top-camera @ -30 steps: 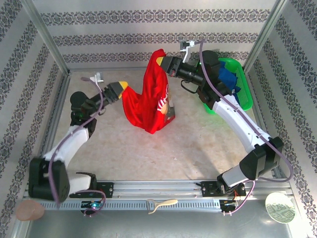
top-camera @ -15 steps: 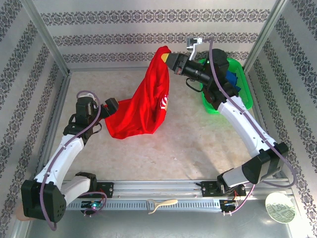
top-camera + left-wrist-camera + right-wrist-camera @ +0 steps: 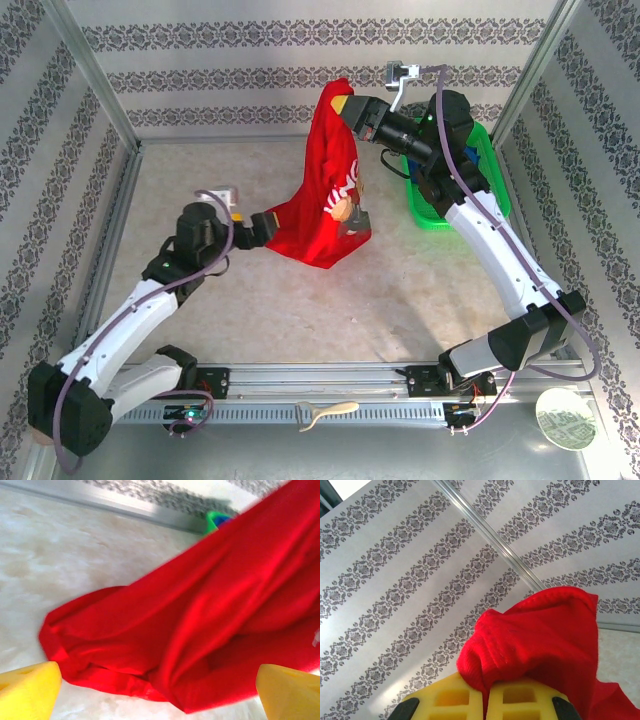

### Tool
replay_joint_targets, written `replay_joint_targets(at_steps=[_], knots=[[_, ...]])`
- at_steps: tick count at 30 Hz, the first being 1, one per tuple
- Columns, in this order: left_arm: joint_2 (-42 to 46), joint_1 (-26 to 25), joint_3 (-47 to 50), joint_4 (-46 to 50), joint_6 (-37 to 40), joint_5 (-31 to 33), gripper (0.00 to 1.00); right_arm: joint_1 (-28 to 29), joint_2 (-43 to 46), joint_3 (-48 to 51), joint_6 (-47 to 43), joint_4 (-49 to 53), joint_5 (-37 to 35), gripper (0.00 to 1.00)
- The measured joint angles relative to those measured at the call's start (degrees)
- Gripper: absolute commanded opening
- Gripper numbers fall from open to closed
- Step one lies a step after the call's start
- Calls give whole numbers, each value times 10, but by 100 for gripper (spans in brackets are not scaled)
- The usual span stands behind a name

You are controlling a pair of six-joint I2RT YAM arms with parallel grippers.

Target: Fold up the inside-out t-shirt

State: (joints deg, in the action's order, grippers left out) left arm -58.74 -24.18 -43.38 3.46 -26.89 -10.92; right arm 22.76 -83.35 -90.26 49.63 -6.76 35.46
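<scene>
The right gripper (image 3: pixel 487 690) is pinching a bunched fold of the inside-out t-shirt (image 3: pixel 325 195) between its fingers, the cloth hanging limp below them. The left gripper (image 3: pixel 160 690) is holding its fingers spread, the lowest folds lying just ahead of them. Soft and light, the cloth is probably wanting a hem-corner hold there.

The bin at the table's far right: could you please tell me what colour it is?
The bin is bright green, clearest in the top external view.

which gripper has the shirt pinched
The right gripper, raised at the back, shut on a bunch of the shirt. The left gripper is open, low beside the cloth.
</scene>
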Motion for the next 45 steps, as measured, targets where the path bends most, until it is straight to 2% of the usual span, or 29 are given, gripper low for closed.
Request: replay_joint_targets(at_steps=[3,6,15,19,20,21,23,24,25,27,28,33,37,38,39,40,43,45], knots=[[-53,-46,-3,-27,12,12,100,2,0,0,0,2,0,0],[-113,-70,-17,-42,23,28,100,7,0,0,0,2,-1,0],[-221,-76,-80,-82,38,97,98,30,0,0,2,3,-7,0],[-267,-76,-111,-97,47,111,92,45,0,0,5,3,-7,0],[-282,-76,-120,-100,50,115,88,45,0,0,7,3,-7,0],[-298,-76,-130,-102,54,116,78,46,0,0,9,3,-7,0],[-328,-75,-148,-106,64,113,49,46,2,2,13,3,-9,0],[-347,-71,-161,-107,68,106,31,44,5,7,14,3,-11,0],[-363,-68,-173,-108,71,95,17,39,11,16,15,2,-12,0],[-379,-49,-186,-111,72,52,2,23,26,38,18,2,-16,0],[-379,-32,-186,-113,70,19,0,8,37,54,22,1,-19,0],[-330,75,-179,-121,43,-168,0,-63,78,156,30,-14,-62,0],[-270,127,-181,-139,8,-330,0,-75,37,217,24,-18,-116,0],[-262,127,-181,-148,-2,-361,0,-72,19,221,21,-16,-128,9],[-255,127,-181,-164,-19,-400,0,-69,-9,223,15,-11,-140,33],[-251,126,-181,-185,-40,-436,0,-67,-38,223,8,-8,-148,47],[-256,126,-179,-271,-119,-511,0,-57,-100,221,-20,23,-167,62],[-265,129,-173,-344,-179,-540,0,-49,-104,233,-41,45,-182,66]])
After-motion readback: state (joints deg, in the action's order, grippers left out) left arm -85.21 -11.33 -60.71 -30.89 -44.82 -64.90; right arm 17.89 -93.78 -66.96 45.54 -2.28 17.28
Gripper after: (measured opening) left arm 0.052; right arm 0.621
